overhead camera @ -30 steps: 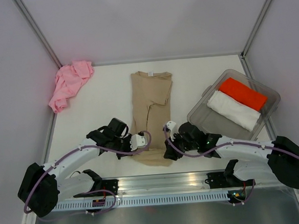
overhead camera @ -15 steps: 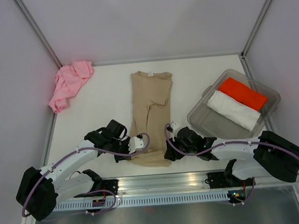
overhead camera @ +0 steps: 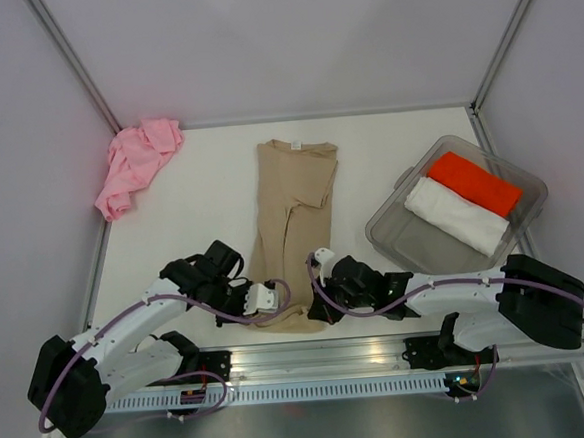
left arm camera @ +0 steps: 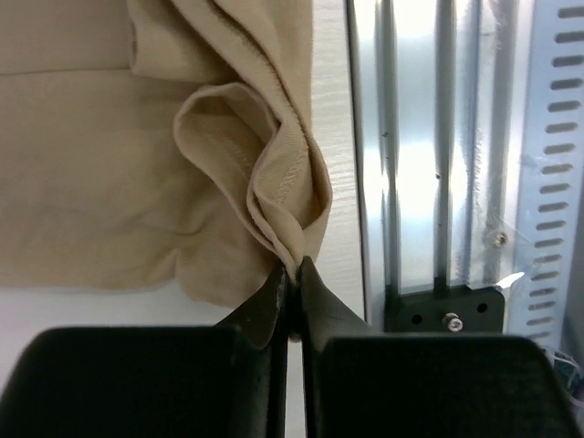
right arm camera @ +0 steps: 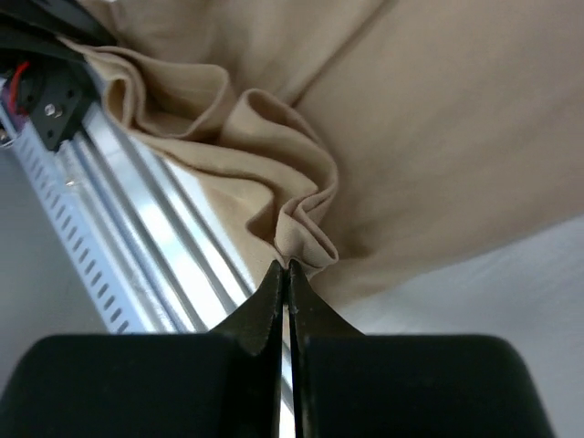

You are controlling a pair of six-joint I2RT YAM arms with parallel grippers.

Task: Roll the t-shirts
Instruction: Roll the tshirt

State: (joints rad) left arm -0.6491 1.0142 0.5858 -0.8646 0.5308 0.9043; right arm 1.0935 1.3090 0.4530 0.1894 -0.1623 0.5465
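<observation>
The tan t-shirt (overhead camera: pixel 294 219) lay flat and lengthwise, its hem bunched just beside the slotted metal rail (overhead camera: pixel 314 388) and its collar away from it. From above, both arms partly hid that hem. The wrist cameras showed the rest: the left gripper (left arm camera: pixel 292 271) was clenched on a raised fold of the hem at the rail's edge, and the right gripper (right arm camera: pixel 285 267) was pinched tight on another puckered fold beside the rail. Only the overhead view took in the pink t-shirt (overhead camera: pixel 136 165), crumpled far from the rail on the left, and the clear bin (overhead camera: pixel 398 234), beyond the rail on the right.
</observation>
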